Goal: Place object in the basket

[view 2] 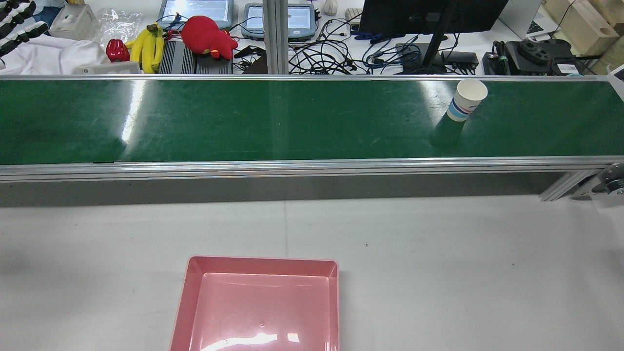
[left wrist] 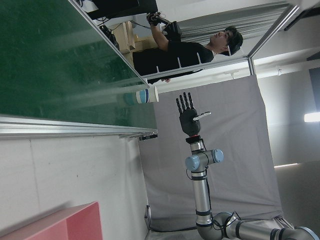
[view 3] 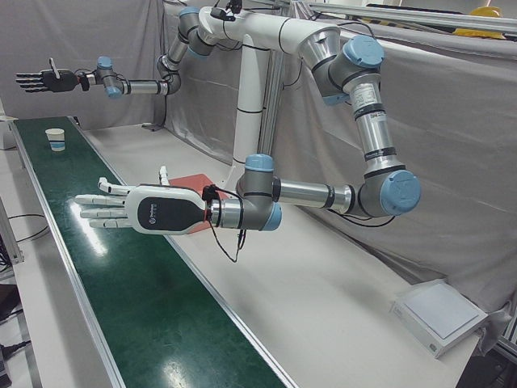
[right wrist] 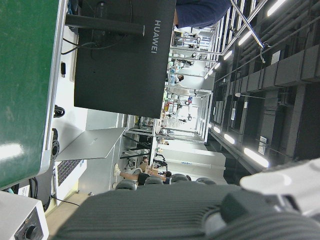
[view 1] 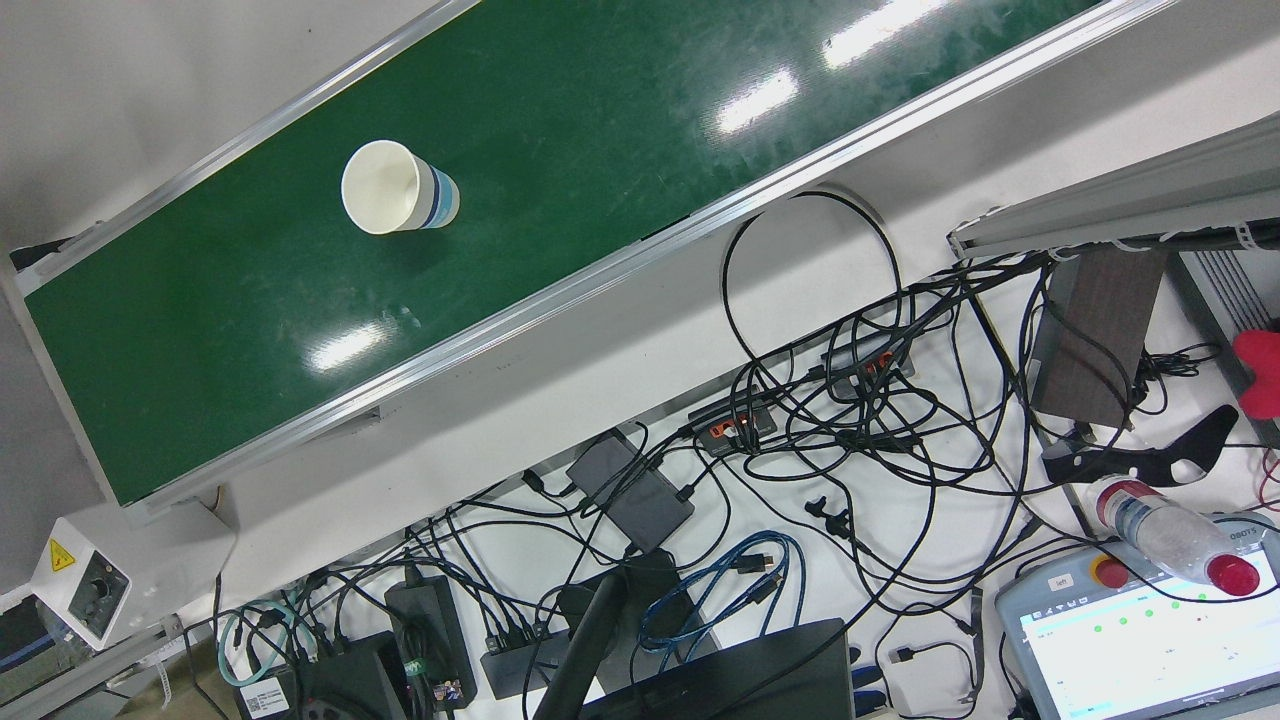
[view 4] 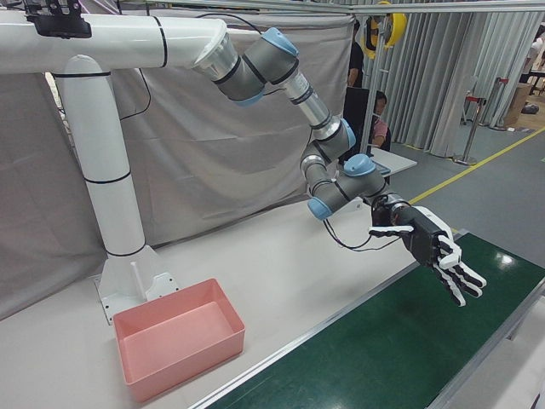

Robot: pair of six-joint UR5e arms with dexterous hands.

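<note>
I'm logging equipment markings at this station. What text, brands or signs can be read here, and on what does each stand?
"HUAWEI": back of the black monitor, right hand view.
"left": small tag on the teach pendant, front view.
Yellow hazard triangle, no words: white control box.
Paper cup: blue bands, print too small to read.
Pendant screen and cable labels: too blurred to read.

cup (view 2: 467, 100): white, blue bands | belt (view 2: 273, 122): green | basket (view 2: 195, 287): pink
</note>
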